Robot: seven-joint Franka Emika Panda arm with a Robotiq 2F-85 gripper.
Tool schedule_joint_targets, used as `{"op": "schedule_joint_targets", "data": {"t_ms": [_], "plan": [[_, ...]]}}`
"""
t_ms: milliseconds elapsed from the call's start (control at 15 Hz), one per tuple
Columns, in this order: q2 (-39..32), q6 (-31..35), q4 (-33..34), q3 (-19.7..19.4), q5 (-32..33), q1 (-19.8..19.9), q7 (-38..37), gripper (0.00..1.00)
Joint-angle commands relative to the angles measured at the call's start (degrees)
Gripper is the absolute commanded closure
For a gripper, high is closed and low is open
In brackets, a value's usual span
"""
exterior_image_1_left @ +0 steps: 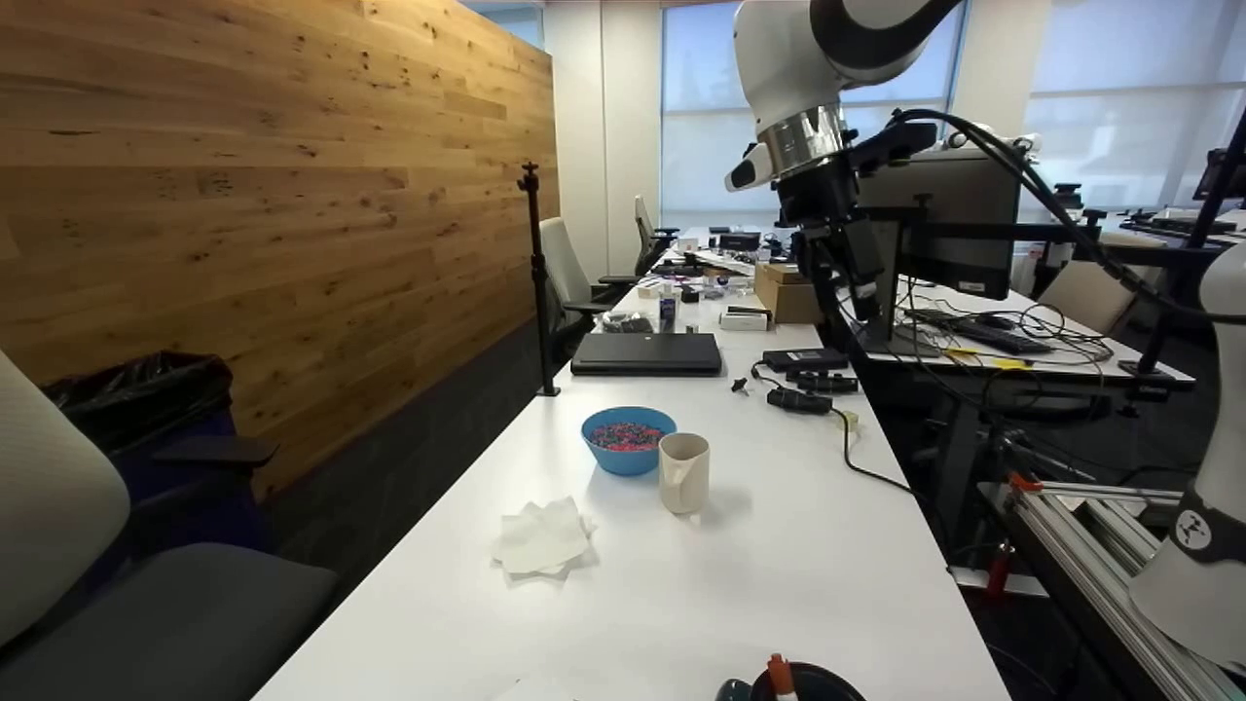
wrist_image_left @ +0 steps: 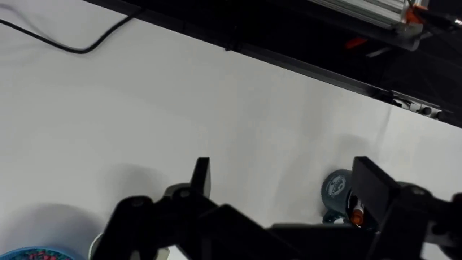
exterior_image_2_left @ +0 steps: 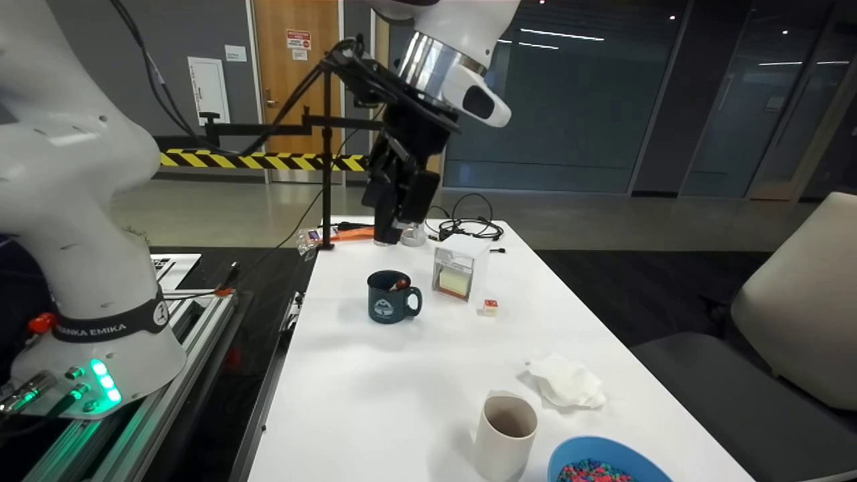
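My gripper (wrist_image_left: 281, 160) is open and empty, its two black fingers wide apart. It hangs tilted, high above the white table, and shows in both exterior views (exterior_image_1_left: 849, 292) (exterior_image_2_left: 402, 217). A dark green mug (exterior_image_2_left: 385, 304) stands upright with an orange-capped marker (exterior_image_2_left: 400, 284) in it. In the wrist view the right finger partly covers this mug (wrist_image_left: 334, 191). A cream mug (exterior_image_1_left: 684, 477) stands beside a blue bowl (exterior_image_1_left: 625, 463) of small coloured pieces. White napkins (exterior_image_1_left: 540, 540) lie near them. In the wrist view the gripper hides most of the cream mug.
A clear box with yellow notes (exterior_image_2_left: 462, 268) and a small red-and-white cube (exterior_image_2_left: 490, 308) stand past the napkins. A closed black laptop (exterior_image_1_left: 646, 354), black adapters with a cable (exterior_image_1_left: 800, 399) and a thin black post (exterior_image_1_left: 538, 282) are farther along the table.
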State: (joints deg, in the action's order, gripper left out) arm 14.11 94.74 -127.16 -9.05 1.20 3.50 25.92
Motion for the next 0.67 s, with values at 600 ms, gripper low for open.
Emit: {"op": "schedule_joint_targets", "data": {"t_ms": [600], "plan": [[-9.36, 4.44, 11.47, 0.01, 2.65, 0.62, 2.40, 0.00]]}}
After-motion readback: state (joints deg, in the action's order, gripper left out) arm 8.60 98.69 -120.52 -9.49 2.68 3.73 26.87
